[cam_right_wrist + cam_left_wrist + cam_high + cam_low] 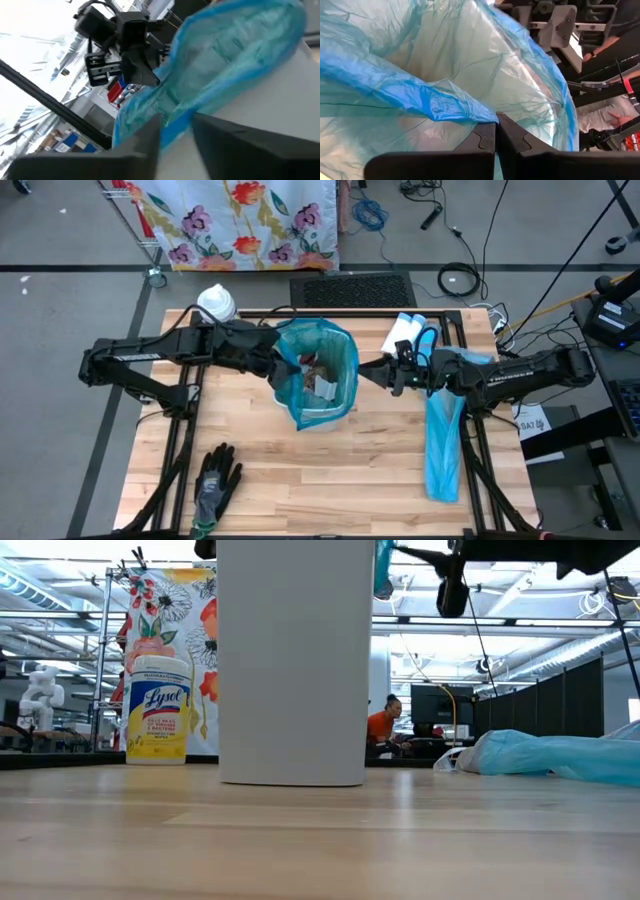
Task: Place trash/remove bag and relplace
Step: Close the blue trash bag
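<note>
I had the left gripper [496, 131] pinched shut on the bag [318, 370] rim, on the side toward the table's left edge. The right gripper [378, 368] sat at the opposite rim, fingers parted around the plastic edge without clamping it. The trash [318, 375] lay down inside, between both arms. A spare bag [443, 448] lay lengthwise near the right edge.

1. Setting: an open robotics lab or workshop with an office area.
2. Wooden table [330, 470] on a black metal frame, cables [470, 250] trailing over the grey floor.
3. Exposed ceiling ducts [60, 590] and strip lights.
4. A person at a monitor [432, 705] behind dark partitions [560, 700].
5. A white robot figure [42, 690] stands in the background (far side).
</note>
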You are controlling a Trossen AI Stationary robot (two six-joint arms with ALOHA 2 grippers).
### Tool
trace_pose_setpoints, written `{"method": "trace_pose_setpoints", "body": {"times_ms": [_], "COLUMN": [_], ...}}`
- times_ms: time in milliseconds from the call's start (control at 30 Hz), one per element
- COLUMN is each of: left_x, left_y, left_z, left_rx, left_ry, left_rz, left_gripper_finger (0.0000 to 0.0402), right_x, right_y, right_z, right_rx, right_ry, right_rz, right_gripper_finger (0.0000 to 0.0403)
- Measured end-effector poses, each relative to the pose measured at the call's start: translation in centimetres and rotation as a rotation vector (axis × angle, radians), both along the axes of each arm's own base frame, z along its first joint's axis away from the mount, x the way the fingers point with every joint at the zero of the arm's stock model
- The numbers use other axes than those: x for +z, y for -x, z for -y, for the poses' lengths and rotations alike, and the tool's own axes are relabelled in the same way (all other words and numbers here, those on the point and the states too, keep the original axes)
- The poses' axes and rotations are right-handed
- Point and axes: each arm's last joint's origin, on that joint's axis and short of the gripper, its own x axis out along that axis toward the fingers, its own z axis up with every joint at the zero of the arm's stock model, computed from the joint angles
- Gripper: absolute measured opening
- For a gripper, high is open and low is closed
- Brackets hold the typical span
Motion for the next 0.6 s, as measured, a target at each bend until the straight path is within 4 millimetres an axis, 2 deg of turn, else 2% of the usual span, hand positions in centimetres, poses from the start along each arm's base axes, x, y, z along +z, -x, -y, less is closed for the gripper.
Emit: {"method": "trace_pose_setpoints", "body": {"times_ms": [67,100,267,367,500,600], "left_x": [0.0,0.0,0.0,0.0,0.0,0.0], "left_y": [0.0,0.0,0.0,0.0,0.0,0.0], "left_z": [0.0,0.0,0.2,0.3,0.4,0.4], "left_rx": [-0.016,-0.026,-0.085,-0.121,-0.159,-0.169], "left_ry": [-0.009,-0.011,-0.007,-0.012,0.000,0.005], "left_rz": [0.000,0.000,0.002,0.005,0.007,0.008], "left_gripper_finger": [0.0011,0.0011,0.0012,0.0013,0.0014,0.0014], "right_x": [0.7,1.3,4.8,6.5,7.2,7.4], "right_y": [-0.1,-0.2,-0.7,-0.9,-0.4,0.3], "right_z": [0.0,0.0,0.1,-0.1,-0.7,-1.3], "right_rx": [-0.009,-0.017,-0.049,-0.064,-0.159,-0.197], "right_ry": [0.051,0.071,0.119,0.126,0.079,0.004], "right_rz": [0.011,0.023,0.014,-0.121,-0.374,-0.452], "right_gripper_finger": [0.0028,0.0016,0.0002,0.0001,0.0001,0.0001]}}
